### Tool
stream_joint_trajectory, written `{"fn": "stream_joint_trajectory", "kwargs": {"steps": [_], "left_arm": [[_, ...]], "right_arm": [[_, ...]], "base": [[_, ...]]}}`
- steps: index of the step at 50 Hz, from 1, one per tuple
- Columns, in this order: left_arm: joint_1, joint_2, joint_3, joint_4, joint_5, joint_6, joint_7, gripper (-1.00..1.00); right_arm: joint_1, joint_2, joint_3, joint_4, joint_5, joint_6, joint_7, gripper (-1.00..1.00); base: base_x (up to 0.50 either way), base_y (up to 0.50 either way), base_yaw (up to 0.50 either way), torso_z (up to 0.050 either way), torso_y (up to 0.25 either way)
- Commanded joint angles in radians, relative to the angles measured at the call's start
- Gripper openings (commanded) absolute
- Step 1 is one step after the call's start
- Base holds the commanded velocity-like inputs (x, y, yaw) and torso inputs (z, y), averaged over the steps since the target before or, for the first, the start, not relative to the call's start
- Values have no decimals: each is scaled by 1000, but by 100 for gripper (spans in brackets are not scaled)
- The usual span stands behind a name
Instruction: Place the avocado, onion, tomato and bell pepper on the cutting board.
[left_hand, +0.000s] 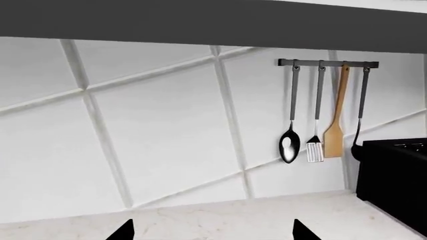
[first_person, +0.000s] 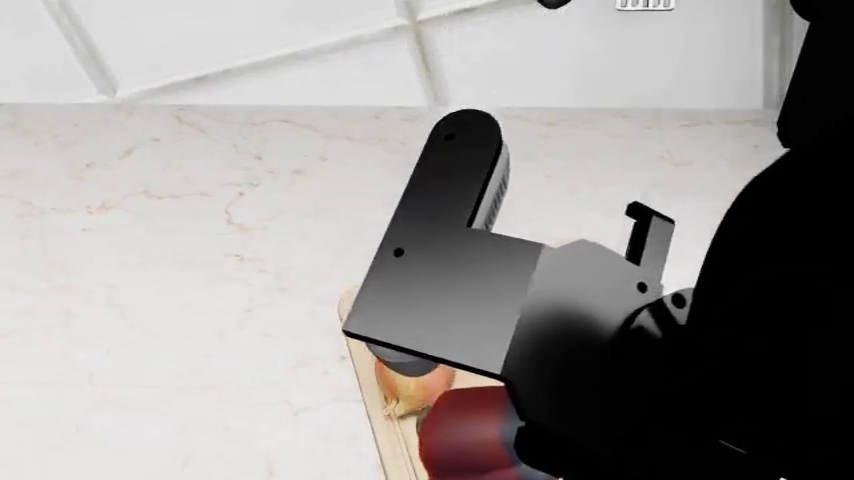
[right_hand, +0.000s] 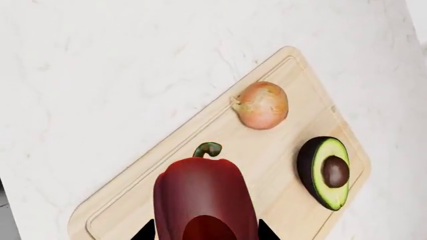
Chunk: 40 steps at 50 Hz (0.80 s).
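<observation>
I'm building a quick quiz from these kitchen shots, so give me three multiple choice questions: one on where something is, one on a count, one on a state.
1. Where does the onion lie?
A. on the cutting board
B. on the bare counter
C. on the stove

2. How many utensils hang from the wall rail?
A. two
B. four
C. six

3. What is the right gripper doing?
A. empty and open
B. holding the avocado
C. holding the bell pepper

Answers: 1 A, it rests inside the board's groove near the avocado. 2 B, four handles hang there. 3 C, the fingertips flank the pepper.
</observation>
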Motion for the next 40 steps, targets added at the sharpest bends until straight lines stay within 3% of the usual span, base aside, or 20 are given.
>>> {"fn": "stream_joint_trajectory", "kwargs": {"steps": [1,32,33,40], "left_arm": [[-11,0,-48,-17,16,-9,39,100],[9,0,-61,-10,17,-2,31,100],[10,0,-61,-10,17,-2,31,100],[11,0,-66,-10,15,-5,31,100]], "right_arm": [[-50,-28,-8,-17,-85,-27,-48,-100],[-107,-33,-68,1,-173,-61,-58,-100],[-106,-31,-67,-4,-171,-60,-63,100],[-92,-27,-69,-16,-153,-53,-63,100]], "base": [[0,0,0,0,0],[0,0,0,0,0],[0,0,0,0,0],[0,0,0,0,0]]}}
